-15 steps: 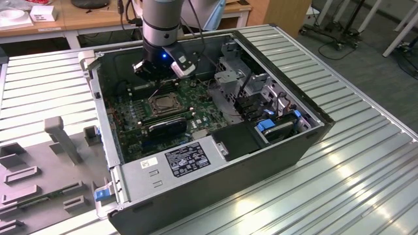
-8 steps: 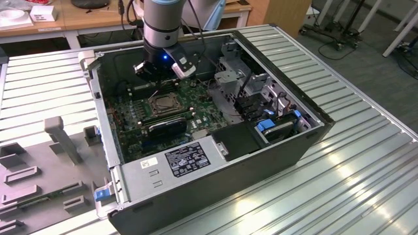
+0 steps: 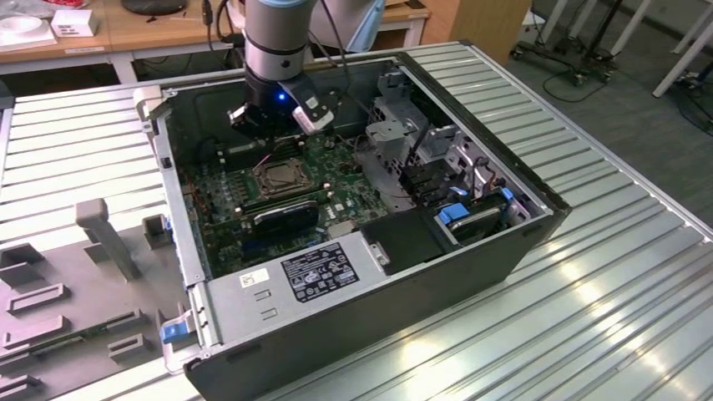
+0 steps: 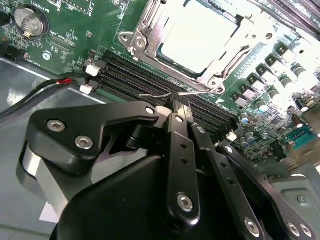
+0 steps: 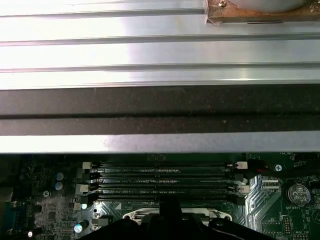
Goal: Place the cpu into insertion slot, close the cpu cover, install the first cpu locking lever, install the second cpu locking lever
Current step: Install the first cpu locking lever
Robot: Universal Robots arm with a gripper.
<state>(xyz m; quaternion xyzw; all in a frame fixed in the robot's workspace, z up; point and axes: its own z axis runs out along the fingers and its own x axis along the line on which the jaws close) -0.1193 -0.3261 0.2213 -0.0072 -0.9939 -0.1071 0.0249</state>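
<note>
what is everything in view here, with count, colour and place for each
computer case: one, black, open on the ribbed table
board: one, green, inside the case
cpu: one, silvery, framed by the cpu cover
cpu cover: one, silver, over the cpu's edges
wire levers: two, silver, between cover and memory slots
memory slots: four, black, beside the cover
coin battery: one, silver, on the board
fixtures: several, grey, exterior view's left of the case
arm: one, grey, above the case
claw: one, black, by the lever ends
</note>
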